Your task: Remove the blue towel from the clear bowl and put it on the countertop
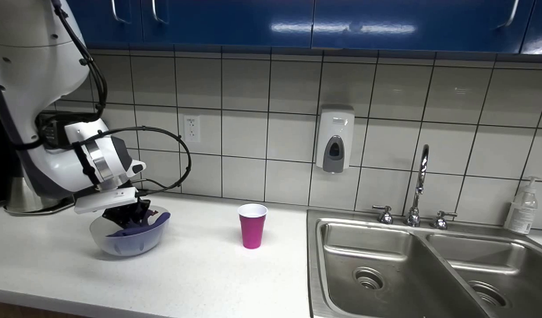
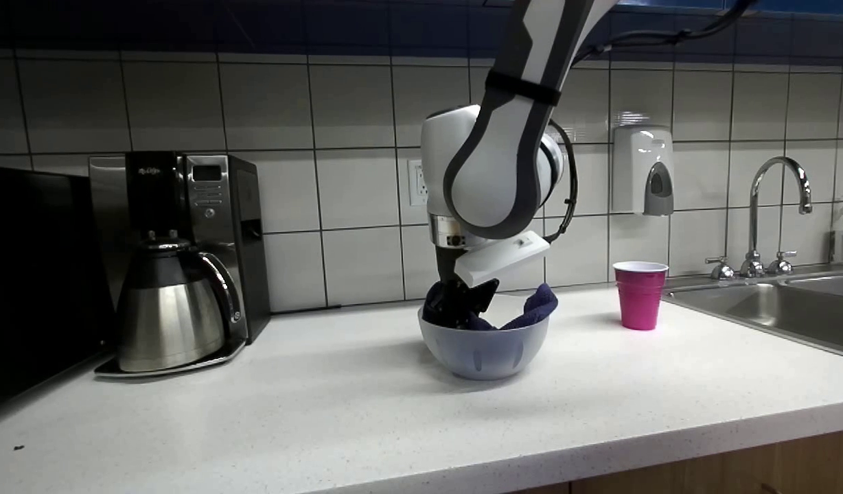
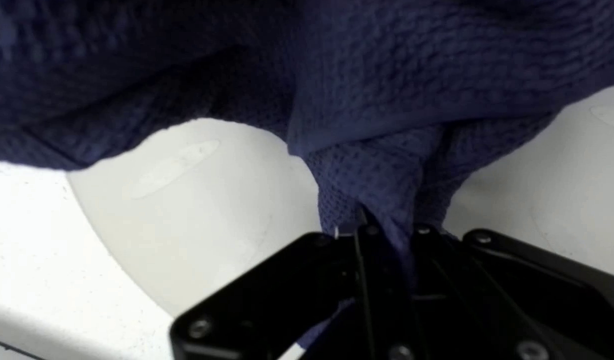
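The blue towel [image 1: 141,228] lies bunched in the clear bowl [image 1: 134,245], with one end draped over the rim. It shows in both exterior views [image 2: 533,307] and fills the upper part of the wrist view [image 3: 367,95]. The bowl stands upright on the countertop [image 1: 200,276]; it also shows in an exterior view [image 2: 487,351] and in the wrist view [image 3: 202,205]. My gripper [image 1: 132,217] points down into the bowl. In the wrist view its jaws [image 3: 393,237] are close together with a fold of towel pinched between them. The fingertips are partly hidden by the towel.
A pink cup [image 1: 252,229] stands on the countertop between the bowl and the steel sink [image 1: 314,265]. A coffee maker with a steel carafe [image 2: 174,309] stands on the bowl's other side. The tiled wall [image 2: 353,267] rises behind, with a soap dispenser [image 1: 335,139].
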You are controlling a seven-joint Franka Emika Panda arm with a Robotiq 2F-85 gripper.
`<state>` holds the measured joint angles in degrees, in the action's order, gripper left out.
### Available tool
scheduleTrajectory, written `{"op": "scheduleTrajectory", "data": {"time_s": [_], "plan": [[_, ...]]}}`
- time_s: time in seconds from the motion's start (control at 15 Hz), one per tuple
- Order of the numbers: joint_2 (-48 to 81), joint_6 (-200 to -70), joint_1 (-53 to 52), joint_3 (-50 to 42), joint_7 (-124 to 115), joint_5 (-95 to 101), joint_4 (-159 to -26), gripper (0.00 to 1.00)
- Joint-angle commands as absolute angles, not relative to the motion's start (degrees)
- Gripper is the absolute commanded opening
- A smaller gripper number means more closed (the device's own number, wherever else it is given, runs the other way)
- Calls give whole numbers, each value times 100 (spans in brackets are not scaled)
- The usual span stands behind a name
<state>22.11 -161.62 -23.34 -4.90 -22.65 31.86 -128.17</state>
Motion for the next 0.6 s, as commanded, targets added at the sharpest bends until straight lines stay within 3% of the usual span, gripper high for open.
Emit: {"op": "scheduleTrajectory", "data": {"time_s": [0.0,0.53], "plan": [[1762,-15910,-2200,-242,-1811,2883,-12937,1],[898,-15358,-2278,-88,-2079,2930,-13159,1]]}}
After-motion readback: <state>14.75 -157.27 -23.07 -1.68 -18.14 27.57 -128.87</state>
